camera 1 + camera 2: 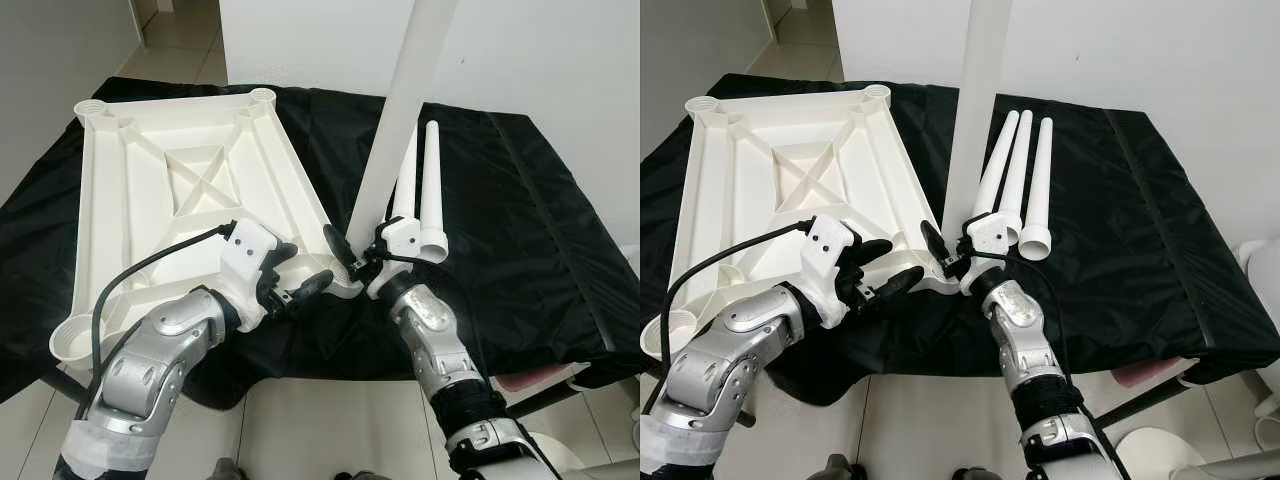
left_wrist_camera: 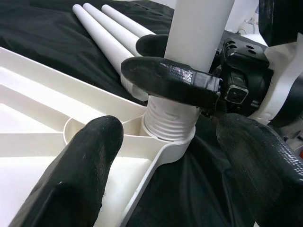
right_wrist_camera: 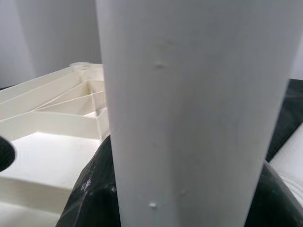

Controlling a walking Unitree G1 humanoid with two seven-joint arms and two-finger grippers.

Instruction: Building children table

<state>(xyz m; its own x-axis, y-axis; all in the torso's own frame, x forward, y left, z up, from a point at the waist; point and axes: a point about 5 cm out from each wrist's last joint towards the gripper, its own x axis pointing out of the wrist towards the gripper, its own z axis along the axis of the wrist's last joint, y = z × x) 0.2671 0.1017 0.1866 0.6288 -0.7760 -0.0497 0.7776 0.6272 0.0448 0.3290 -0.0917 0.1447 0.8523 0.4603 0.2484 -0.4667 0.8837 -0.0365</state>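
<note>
Right claw (image 1: pixel 945 252) is clamped around the upright white table leg (image 1: pixel 972 110) just above its threaded end, which sits in the near corner socket (image 2: pixel 171 138) of the upturned white tabletop (image 1: pixel 780 160); the tabletop lies on the black cloth (image 1: pixel 1140 220) in the left half of the head view. Left claw (image 1: pixel 883 268) is spread open, fingers (image 2: pixel 80 175) either side of that socket corner, not clearly pressing on it. Risks: threads still show above the socket rim, so the leg looks only partly screwed in; if the right claw lets go now the tall leg could tip and pop out. Twisting off-axis could cross-thread it. With the left claw not holding the tabletop down, turning the leg may spin or slide the whole top on the slippery cloth, toward the near edge of the table. The leg may also slip inside the grip, smooth plastic. Count: one tabletop, four legs total, one standing in the socket and three spare legs (image 1: pixel 1018 180) lying side by side at centre frame just beyond the right claw; four corner sockets, three empty.
</note>
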